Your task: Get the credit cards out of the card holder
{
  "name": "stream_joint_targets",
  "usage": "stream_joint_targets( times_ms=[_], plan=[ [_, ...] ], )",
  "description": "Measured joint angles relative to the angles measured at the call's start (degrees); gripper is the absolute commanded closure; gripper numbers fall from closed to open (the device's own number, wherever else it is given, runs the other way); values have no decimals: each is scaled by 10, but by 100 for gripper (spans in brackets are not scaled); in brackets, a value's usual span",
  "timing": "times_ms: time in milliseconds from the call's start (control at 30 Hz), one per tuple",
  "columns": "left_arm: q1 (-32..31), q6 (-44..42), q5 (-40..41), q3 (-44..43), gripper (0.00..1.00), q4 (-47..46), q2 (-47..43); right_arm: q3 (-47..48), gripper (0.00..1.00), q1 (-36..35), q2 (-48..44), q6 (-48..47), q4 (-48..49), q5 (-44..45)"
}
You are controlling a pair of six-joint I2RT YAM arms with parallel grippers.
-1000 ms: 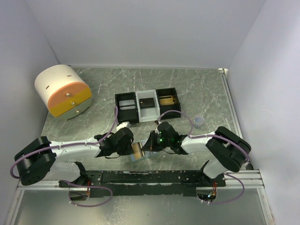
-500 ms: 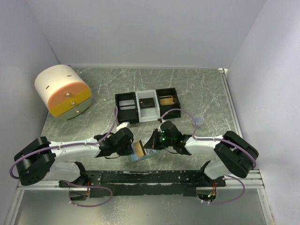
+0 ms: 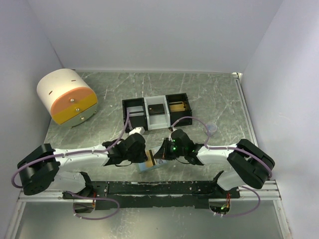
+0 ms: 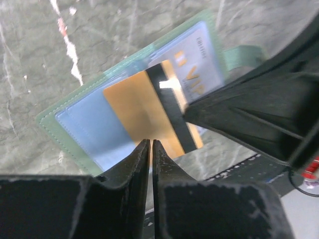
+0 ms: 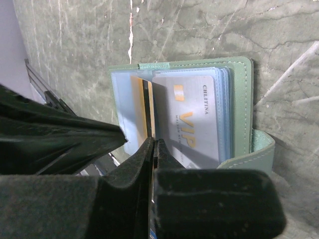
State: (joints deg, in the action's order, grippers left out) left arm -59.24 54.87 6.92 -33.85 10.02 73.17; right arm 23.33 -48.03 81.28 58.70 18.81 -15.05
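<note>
The card holder (image 3: 150,166) lies open on the tabletop (image 3: 209,92) at 6 o'clock, between both claws. Its cards look light, stiff and slick; the orange card (image 4: 134,107) juts out, best nipped at its free edge. The right claw (image 5: 152,143) is pressed together, crowding that card. The left claw (image 4: 150,145) is nearly so; gripping or not, I cannot tell. A tray (image 3: 123,113) sits at 12 o'clock, well apart.

Left arm (image 3: 79,158) and right arm (image 3: 219,149): white links, black joint housings, looping lilac cables (image 3: 122,130). Left gripper (image 4: 151,147): black, rough-textured wedge fingers (image 4: 124,174). Green light (image 3: 173,148) on right wrist.
</note>
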Motion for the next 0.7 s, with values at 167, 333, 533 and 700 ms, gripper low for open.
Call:
stream_joint_targets(
  times_ms=[167,333,533,700],
  plan=[
    [-5,13,1,15,86,7,33,0,100,0,0,0,2,-3],
    [-6,23,1,26,89,-3,33,0,92,1,1,3,14,-12],
    [-6,33,2,25,91,-6,37,-1,89,1,10,3,39,-32],
    [-10,38,4,23,91,-16,44,-1,89,1,33,4,58,-49]
  ],
)
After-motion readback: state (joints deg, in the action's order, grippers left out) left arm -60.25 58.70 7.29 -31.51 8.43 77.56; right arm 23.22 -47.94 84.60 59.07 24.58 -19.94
